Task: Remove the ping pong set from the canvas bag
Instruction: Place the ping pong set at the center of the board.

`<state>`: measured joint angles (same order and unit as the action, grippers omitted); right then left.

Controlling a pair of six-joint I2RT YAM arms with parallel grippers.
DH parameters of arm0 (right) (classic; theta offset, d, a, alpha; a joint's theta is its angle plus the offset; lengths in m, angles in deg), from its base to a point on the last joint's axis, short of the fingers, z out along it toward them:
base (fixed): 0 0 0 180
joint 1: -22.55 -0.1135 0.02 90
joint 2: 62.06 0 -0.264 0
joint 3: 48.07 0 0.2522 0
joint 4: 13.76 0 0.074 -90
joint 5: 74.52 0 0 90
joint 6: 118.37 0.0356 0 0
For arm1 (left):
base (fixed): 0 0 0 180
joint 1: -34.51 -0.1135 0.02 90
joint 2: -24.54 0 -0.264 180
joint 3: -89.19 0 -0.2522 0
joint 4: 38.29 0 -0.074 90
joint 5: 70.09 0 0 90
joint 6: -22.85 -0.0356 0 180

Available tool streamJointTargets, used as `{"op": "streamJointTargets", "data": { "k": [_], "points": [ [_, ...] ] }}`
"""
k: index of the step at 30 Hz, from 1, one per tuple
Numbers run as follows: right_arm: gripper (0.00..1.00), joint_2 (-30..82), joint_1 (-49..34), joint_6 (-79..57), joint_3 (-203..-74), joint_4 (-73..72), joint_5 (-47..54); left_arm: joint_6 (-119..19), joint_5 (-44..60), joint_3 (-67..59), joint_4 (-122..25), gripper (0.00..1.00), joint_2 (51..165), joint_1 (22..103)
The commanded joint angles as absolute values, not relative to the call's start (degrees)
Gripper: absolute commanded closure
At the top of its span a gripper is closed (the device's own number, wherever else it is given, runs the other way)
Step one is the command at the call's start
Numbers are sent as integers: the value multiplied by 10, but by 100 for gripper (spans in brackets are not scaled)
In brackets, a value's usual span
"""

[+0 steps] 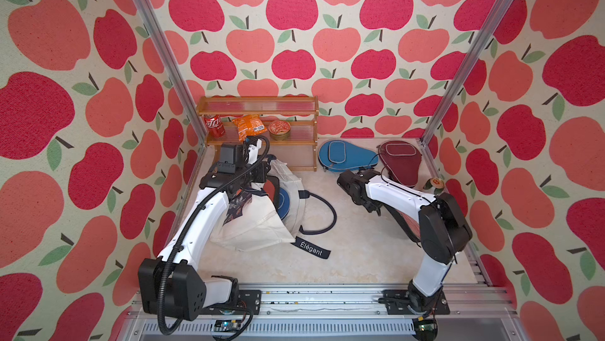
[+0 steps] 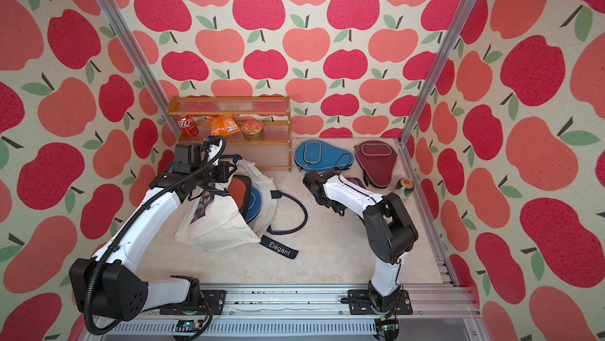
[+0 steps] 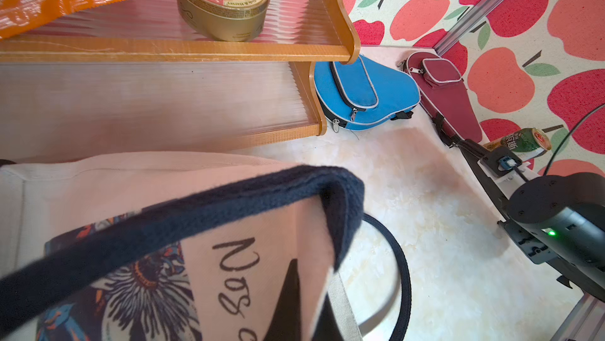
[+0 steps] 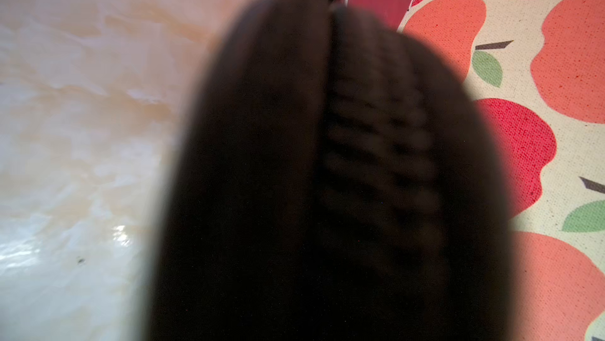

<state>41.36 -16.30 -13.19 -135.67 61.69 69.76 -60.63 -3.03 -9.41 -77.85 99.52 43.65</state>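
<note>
The cream canvas bag (image 1: 252,224) (image 2: 212,224) lies at the left of the table with its mouth lifted. My left gripper (image 1: 260,185) (image 3: 304,323) is shut on its navy-trimmed rim (image 3: 196,218). In the open mouth show a red paddle (image 1: 270,188) (image 2: 237,192) and a round blue case (image 1: 284,205). My right gripper (image 1: 371,206) (image 2: 334,206) hangs low at mid-right, apart from the bag. A dark, blurred ribbed thing (image 4: 327,175) fills its wrist view and hides the jaws, which appear closed on it.
A blue paddle case (image 1: 343,156) and a maroon one (image 1: 401,159) lie at the back right, with a green can (image 1: 435,183) by the right wall. A wooden shelf (image 1: 258,107) at the back left holds a cola can, a snack bag and a tin. The bag's navy strap (image 1: 324,215) loops across the table.
</note>
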Motion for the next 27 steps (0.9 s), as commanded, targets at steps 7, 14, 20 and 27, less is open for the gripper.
{"op": "streamJointTargets", "data": {
  "k": [7, 14, 20, 27],
  "points": [
    [80, 414, -143, -169, -1288, 502, 772, -608, -30, -99, -753, 100, 990, 439],
    [76, 428, -139, -162, -1264, 488, 789, -604, -35, -99, -750, 100, 989, 440],
    [71, 441, -139, -149, -1249, 490, 785, -603, -39, -99, -751, 100, 993, 440],
    [53, 441, -139, -145, -1229, 491, 789, -599, -44, -99, -749, 100, 997, 440]
  ]
}}
